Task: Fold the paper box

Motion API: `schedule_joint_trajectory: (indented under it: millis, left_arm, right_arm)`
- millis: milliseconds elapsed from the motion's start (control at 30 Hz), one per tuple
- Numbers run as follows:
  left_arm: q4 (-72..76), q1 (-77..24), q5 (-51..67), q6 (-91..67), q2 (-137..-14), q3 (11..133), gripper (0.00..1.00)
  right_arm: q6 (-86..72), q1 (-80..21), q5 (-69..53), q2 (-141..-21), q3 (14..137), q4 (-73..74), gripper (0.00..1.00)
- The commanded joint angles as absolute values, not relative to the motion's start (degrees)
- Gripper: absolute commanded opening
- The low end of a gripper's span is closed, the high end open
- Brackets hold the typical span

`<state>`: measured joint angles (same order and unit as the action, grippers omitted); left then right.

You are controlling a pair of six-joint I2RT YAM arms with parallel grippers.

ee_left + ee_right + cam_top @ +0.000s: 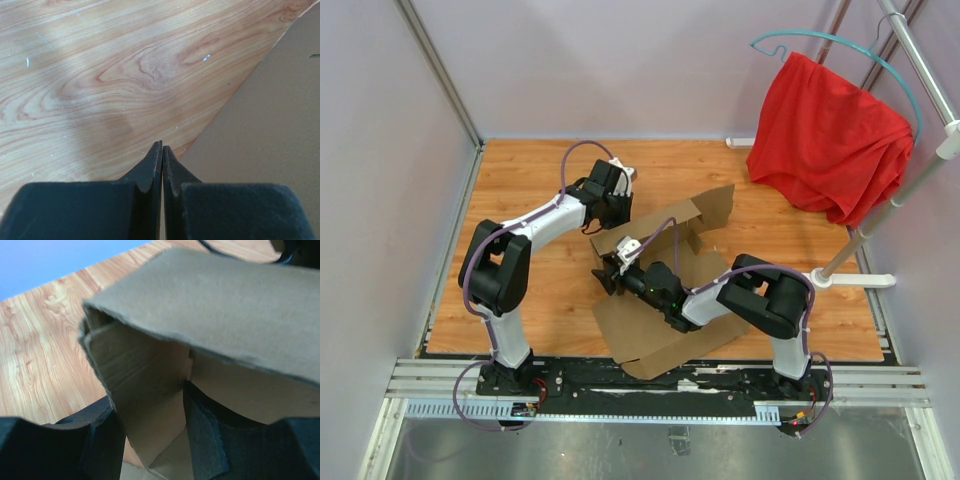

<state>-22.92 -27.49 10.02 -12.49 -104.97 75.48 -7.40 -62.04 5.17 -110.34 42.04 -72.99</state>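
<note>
Left gripper is pressed together, nothing held; box edge is seen just to its right. Right gripper is spread apart, with a box wall straddled between its fingers.

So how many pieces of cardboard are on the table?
1: the paper box, a partly folded sheet on the table, one raised flap between the open fingers of the right gripper. The right arm hides part of it.

Top external: looking down from high behind the near edge, over the whole table.
Left wrist: pointing down, close above the table.
Right wrist: crowding the paper box.
Shared: all are showing table and paper box.
</note>
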Motion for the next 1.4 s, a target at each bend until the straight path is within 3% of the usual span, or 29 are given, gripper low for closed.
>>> schedule_joint_trajectory:
  millis: [0, 133, 200, 267, 333, 500, 533, 600, 633, 700, 867, 1100, 1367]
  left_arm:
    - [-23.97, -27.34, 11.03, -12.3, -105.3, 76.01, 0.04]
    - [-23.91, -27.25, 11.48, -12.48, -105.36, 76.05, 0.04]
    - [-23.91, -27.22, 11.52, -12.48, -105.31, 76.08, 0.04]
    - [-23.91, -27.25, 11.68, -12.48, -105.21, 75.96, 0.04]
    - [-23.91, -27.25, 11.92, -12.48, -105.23, 75.91, 0.04]
    - [-23.94, -27.25, 11.78, -12.26, -105.12, 75.86, 0.04]
    - [-24.04, -27.25, 11.71, -12.22, -105.14, 76.0, 0.04]
    - [-24.07, -27.25, 11.54, -12.13, -105.06, 76.07, 0.04]
    - [-24.16, -27.25, 11.51, -12.13, -105.03, 76.09, 0.04]
    - [-24.17, -27.25, 11.27, -12.14, -105.03, 76.13, 0.04]
    - [-24.36, -27.11, 10.35, -11.95, -104.76, 76.24, 0.04]
    - [-24.19, -26.27, 10.42, -12.3, -104.02, 76.29, 0.04]
    - [-23.68, -25.43, 9.76, -12.63, -101.83, 75.91, 0.05]
  right_arm:
    - [-8.46, -62.2, 6.54, -111.66, 41.88, -71.36, 0.46]
    - [-8.56, -63.41, 10.04, -111.36, 40.51, -70.55, 0.42]
    - [-8.97, -63.75, 10.45, -111.62, 39.79, -71.22, 0.33]
    - [-9.55, -63.81, 9.57, -112.35, 39.98, -71.7, 0.12]
    - [-9.88, -63.81, 8.44, -112.96, 40.67, -71.66, 0.01]
    - [-9.81, -63.86, 6.96, -113.19, 42.53, -70.05, 0.01]
    - [-9.81, -63.84, 7.36, -112.94, 42.24, -70.15, 0.11]
    - [-10.03, -63.81, 8.42, -111.63, 41.08, -70.23, 0.48]
    - [-9.96, -63.85, 8.51, -110.79, 40.3, -70.24, 0.6]
    - [-9.49, -63.83, 8.4, -108.31, 38.61, -69.48, 0.77]
    - [-7.46, -63.81, 8.79, -98.0, 34.25, -61.01, 0.81]
    - [-3.09, -63.72, 8.58, -80.05, 33.48, -35.04, 0.81]
    - [-4.46, -61.94, 19.25, -64.28, 29.34, -22.13, 0.8]
